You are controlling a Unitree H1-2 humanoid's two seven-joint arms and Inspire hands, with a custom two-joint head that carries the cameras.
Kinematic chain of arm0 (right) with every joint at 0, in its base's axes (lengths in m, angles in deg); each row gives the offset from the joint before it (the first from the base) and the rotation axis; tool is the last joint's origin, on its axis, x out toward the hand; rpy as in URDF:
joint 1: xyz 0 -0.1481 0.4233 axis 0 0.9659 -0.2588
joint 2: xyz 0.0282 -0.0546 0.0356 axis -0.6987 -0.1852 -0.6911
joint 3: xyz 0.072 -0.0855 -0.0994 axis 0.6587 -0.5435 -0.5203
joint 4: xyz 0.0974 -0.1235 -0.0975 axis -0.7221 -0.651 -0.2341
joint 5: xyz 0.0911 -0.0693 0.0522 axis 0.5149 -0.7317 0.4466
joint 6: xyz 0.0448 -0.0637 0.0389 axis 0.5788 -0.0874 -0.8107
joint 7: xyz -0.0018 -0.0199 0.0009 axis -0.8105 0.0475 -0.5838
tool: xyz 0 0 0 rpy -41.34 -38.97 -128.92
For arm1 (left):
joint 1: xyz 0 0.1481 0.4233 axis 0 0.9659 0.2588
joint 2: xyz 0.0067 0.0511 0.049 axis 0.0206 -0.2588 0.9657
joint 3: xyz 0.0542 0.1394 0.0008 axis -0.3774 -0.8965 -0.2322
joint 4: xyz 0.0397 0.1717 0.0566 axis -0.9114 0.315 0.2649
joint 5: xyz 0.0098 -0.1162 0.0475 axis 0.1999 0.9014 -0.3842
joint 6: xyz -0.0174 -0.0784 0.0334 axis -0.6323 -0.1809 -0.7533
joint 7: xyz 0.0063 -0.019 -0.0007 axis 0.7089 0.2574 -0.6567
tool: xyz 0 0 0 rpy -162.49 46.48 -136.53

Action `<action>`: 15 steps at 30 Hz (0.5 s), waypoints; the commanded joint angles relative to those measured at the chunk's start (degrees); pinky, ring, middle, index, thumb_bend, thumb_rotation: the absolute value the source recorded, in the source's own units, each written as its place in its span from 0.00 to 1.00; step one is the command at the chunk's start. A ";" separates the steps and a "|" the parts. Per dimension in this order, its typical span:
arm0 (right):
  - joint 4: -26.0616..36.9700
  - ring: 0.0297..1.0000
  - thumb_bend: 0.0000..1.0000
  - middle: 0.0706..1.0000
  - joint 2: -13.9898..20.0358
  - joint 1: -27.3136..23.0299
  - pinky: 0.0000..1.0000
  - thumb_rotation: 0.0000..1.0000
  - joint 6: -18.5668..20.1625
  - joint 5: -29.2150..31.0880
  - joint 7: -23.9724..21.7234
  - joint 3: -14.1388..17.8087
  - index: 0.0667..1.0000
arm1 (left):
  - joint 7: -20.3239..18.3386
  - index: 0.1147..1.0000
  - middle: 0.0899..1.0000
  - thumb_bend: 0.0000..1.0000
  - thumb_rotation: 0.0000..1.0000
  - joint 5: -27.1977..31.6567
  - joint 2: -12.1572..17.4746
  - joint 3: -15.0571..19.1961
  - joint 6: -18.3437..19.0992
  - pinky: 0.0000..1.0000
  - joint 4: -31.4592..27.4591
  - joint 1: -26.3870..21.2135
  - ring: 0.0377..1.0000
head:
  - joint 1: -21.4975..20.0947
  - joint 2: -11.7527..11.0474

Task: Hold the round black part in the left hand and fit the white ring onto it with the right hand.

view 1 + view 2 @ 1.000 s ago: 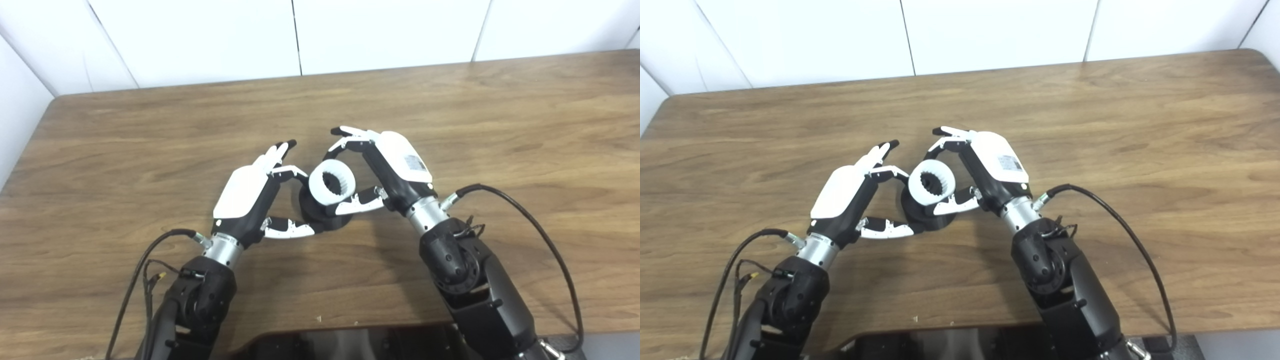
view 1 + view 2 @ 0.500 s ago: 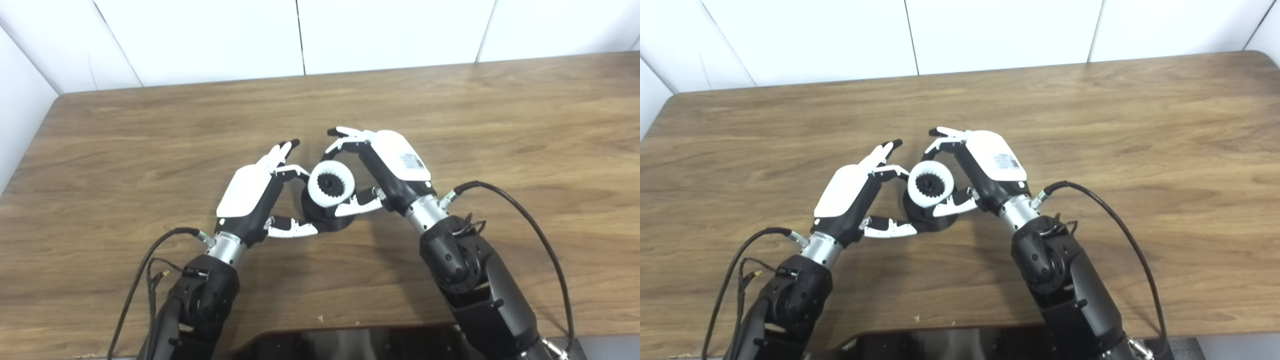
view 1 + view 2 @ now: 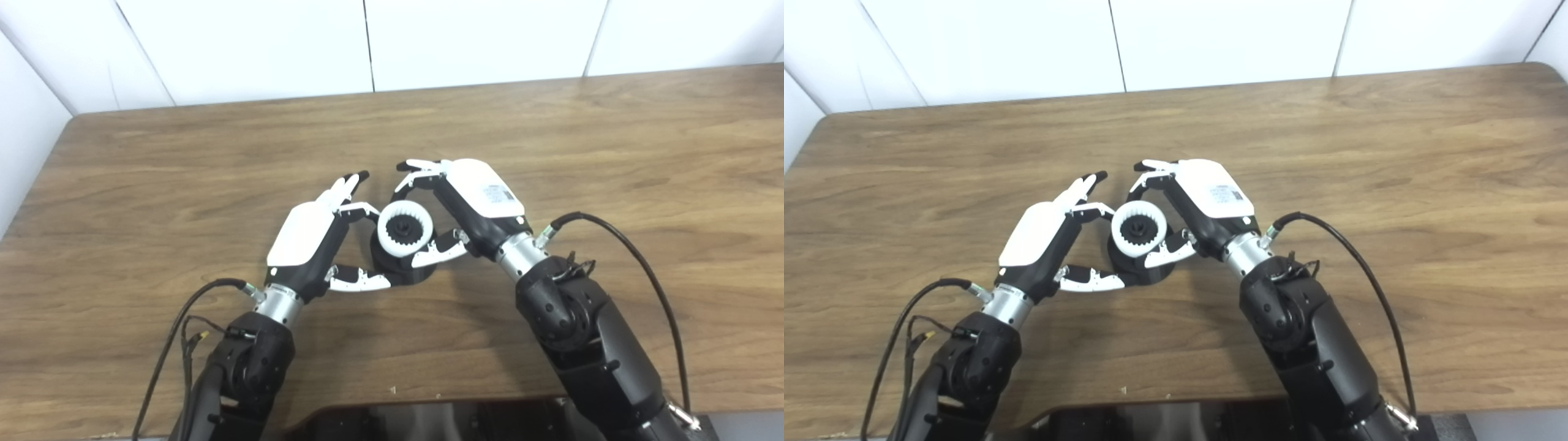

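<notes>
The right hand (image 3: 474, 205) is pinching the white ring (image 3: 405, 229) straight over the black part (image 3: 401, 269), which the left hand (image 3: 312, 242) is gripping on the surface (image 3: 184, 171).

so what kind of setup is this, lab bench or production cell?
Looks like a lab test bench, not a line. A bare wood-grain tabletop stands against plain white wall panels, holding only one toothed white ring and a round black part. Loose cables trail from the arms.

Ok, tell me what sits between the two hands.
In both views, the white ring over the round black part sits between the left hand and right hand.
</notes>
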 commanded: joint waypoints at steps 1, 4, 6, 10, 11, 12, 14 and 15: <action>1.07 0.83 0.52 0.85 0.63 -1.18 0.88 0.16 -0.25 -0.73 -1.17 -0.36 0.46 | -0.72 0.53 1.00 0.90 0.31 -0.63 0.21 -0.31 0.07 0.96 -1.57 -0.84 1.00 | 0.02 0.04; 1.32 0.83 0.52 0.85 0.87 -1.34 0.89 0.16 -0.19 -0.80 -1.81 -0.40 0.46 | -0.75 0.52 1.00 0.90 0.32 -0.81 0.22 -0.32 0.02 0.96 -1.47 -0.96 1.00 | -0.03 0.08; 1.46 0.83 0.52 0.85 1.19 -1.66 0.89 0.16 -0.48 -1.21 -2.23 -0.70 0.46 | -0.63 0.52 1.00 0.90 0.32 -0.82 0.15 -0.34 -0.07 0.96 -1.33 -0.99 1.00 | -0.23 0.06; 1.74 0.83 0.52 0.85 1.54 -2.41 0.89 0.16 0.40 -2.00 -3.80 -0.93 0.46 | -0.91 0.52 1.00 0.90 0.32 -1.09 -0.06 -0.42 0.40 0.96 -1.59 -1.04 1.00 | 0.00 0.21; 1.77 0.84 0.52 0.86 1.58 -2.52 0.90 0.16 0.70 -2.13 -4.20 -0.88 0.46 | -0.86 0.52 1.00 0.90 0.31 -0.99 -0.09 -0.38 0.35 0.96 -1.58 -1.05 1.00 | -0.10 0.30; 1.78 0.84 0.52 0.86 1.65 -2.62 0.89 0.16 0.97 -2.34 -4.56 -0.85 0.46 | -0.70 0.52 1.00 0.90 0.31 -0.90 -0.09 -0.34 0.18 0.96 -1.47 -1.06 1.00 | -0.10 0.30; 1.87 0.84 0.52 0.86 1.86 -2.77 0.88 0.16 1.72 -2.69 -5.56 -0.85 0.46 | -0.62 0.52 1.00 0.90 0.31 -0.93 -0.06 -0.33 0.06 0.96 -1.40 -1.10 1.00 | -0.31 0.25; 2.05 0.84 0.71 0.87 2.04 -2.86 0.88 0.28 2.35 -3.11 -6.45 -0.96 0.56 | -0.61 0.52 1.00 0.90 0.31 -0.89 -0.03 -0.32 -0.01 0.96 -1.37 -1.11 1.00 | -0.31 0.25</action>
